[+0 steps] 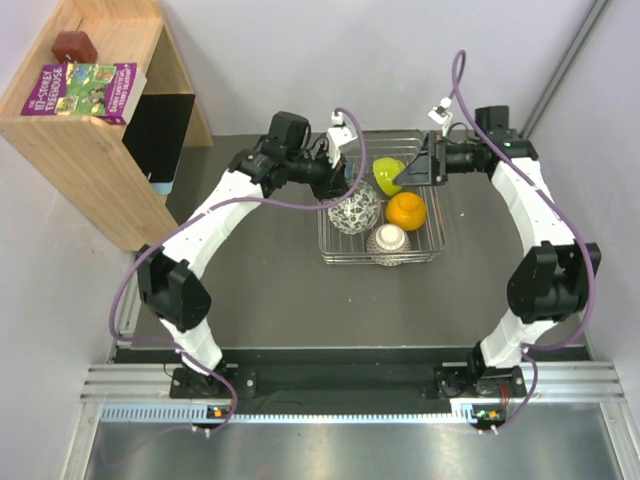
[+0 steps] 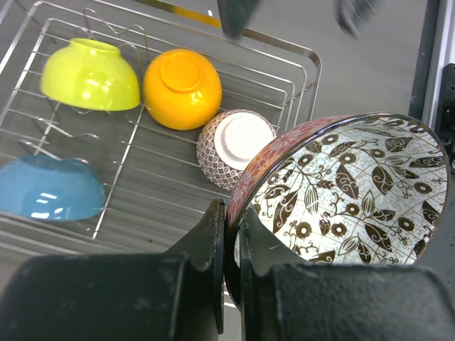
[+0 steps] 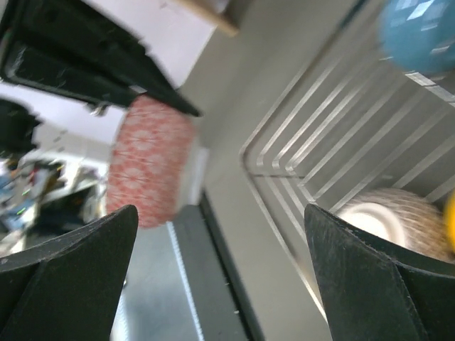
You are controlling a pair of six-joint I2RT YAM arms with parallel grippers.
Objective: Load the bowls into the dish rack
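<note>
I have the left fingers (image 2: 232,217) clenched on the rim of a round pinkish-red bowl (image 2: 341,192) whose white inside carries a brown leaf print. One finger sits inside the rim and the other outside. The bowl hangs tipped on its side over the left part of the rectangular silver wire dish rack (image 2: 163,167), and I cannot tell whether it touches the wires.

Four more small round bowls lie inside the rack. A yellow-green bowl (image 2: 90,74) sits toward the rack's far end with a glossy orange bowl (image 2: 182,89) just beside it. A brown-latticed bowl with a white foot (image 2: 238,145) is just beside the orange one, toward the rack's near end. A blue bowl (image 2: 48,188) rests on the rack's wires across from the yellow-green one.

My right fingers (image 3: 219,213) are spread wide and grasp nothing, hovering over the rack's far right part, near the yellow-green bowl. The rack stands on the dark desk (image 1: 270,290).
</note>
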